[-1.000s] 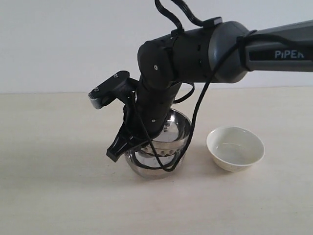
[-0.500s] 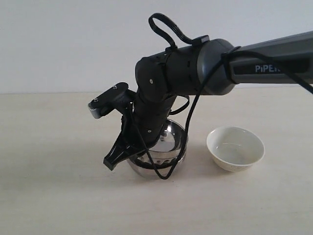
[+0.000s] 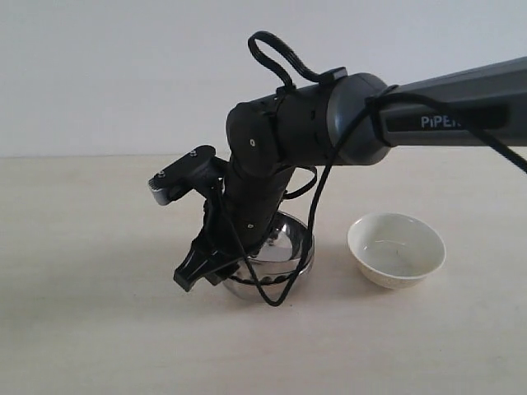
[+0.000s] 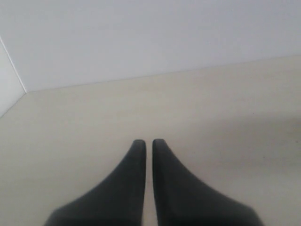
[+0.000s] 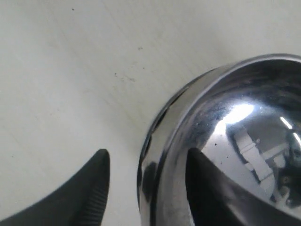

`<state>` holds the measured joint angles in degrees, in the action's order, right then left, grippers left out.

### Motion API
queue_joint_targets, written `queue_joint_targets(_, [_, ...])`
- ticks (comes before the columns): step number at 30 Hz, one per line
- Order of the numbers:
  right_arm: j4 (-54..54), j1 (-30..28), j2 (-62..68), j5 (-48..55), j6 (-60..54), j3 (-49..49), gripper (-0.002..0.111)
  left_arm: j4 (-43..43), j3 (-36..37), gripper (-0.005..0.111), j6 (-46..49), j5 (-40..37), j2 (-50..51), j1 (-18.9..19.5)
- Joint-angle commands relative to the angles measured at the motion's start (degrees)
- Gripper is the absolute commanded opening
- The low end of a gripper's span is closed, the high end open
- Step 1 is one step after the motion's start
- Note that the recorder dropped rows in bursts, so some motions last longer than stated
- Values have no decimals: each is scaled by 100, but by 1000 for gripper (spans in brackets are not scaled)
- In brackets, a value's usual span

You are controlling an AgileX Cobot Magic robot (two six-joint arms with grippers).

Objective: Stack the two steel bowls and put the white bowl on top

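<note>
Steel bowls (image 3: 290, 245) sat nested, right gripper (image 5: 148, 157) spread astride the upper rim, straight upward withdrawal advised; left gripper (image 4: 146, 145) closed, empty.

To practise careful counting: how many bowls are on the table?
3. The upper steel bowl sits nested in the lower steel bowl; the white bowl stands apart to their right.
</note>
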<state>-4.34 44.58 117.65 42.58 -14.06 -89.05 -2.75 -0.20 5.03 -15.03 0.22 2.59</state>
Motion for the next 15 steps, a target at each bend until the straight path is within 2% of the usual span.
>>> queue_joint_targets(1, [7, 4, -46, 4, 0, -7, 44, 39, 20, 4, -56, 42, -22, 14])
queue_joint_targets(3, [7, 4, -46, 53, 11, -7, 34, 39, 20, 4, -56, 42, -22, 14])
queue_joint_targets(6, [27, 4, -46, 128, -50, -7, 5, 39, 20, 4, -56, 42, -22, 14])
queue_joint_targets(7, [42, 4, -46, 143, -49, -7, 0, 39, 20, 4, -56, 42, -22, 14])
queue_joint_targets(15, [142, 4, -46, 166, -86, -20, 0, 39, 20, 4, -56, 42, -22, 14])
